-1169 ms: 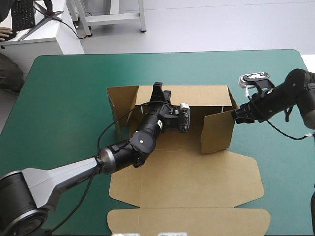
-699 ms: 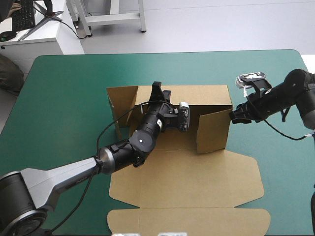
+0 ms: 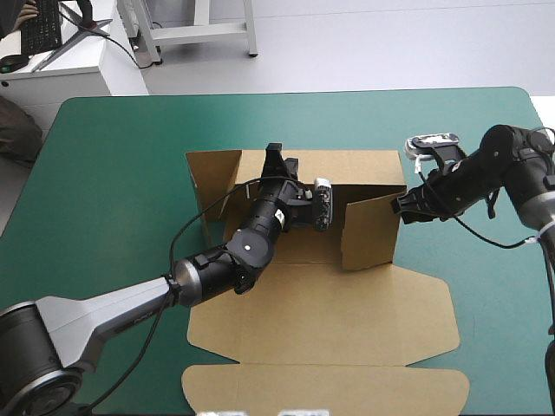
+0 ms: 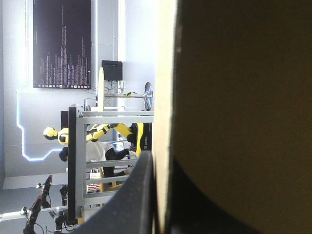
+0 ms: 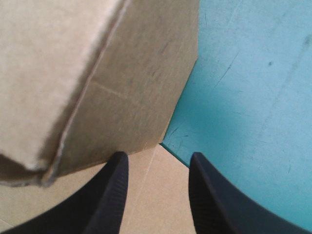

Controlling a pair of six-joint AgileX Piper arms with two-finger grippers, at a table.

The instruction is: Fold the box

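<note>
Box: The box (image 3: pixel 321 321) lay mid-table on the teal-green table (image 3: pixel 113 173). Its far wall (image 3: pixel 355 169) and both side walls were raised, and its base and lid panels lay flat toward the near edge.
Left gripper: The left gripper (image 3: pixel 277 156) reached in over the base and was clamped on the near edge of the box's raised, level top panel, with the board pinched between its black fingers.
Right gripper: The right gripper (image 3: pixel 401 206) sat just outside the right side flap, fingers apart and holding nothing. From the right wrist view I couldn't be sure the tips touched the board.
Step in hand: I judged it to be folding the right side flap inward, across the box's open front.
Doing it well: I'd use the left clamp as the anchor. I'd push with the right fingers flat against the flap, near its crease, so the flap hinges there.
Risk: I reckoned a high or fast push could slide the whole sheet across the table or bow the flap.
</note>
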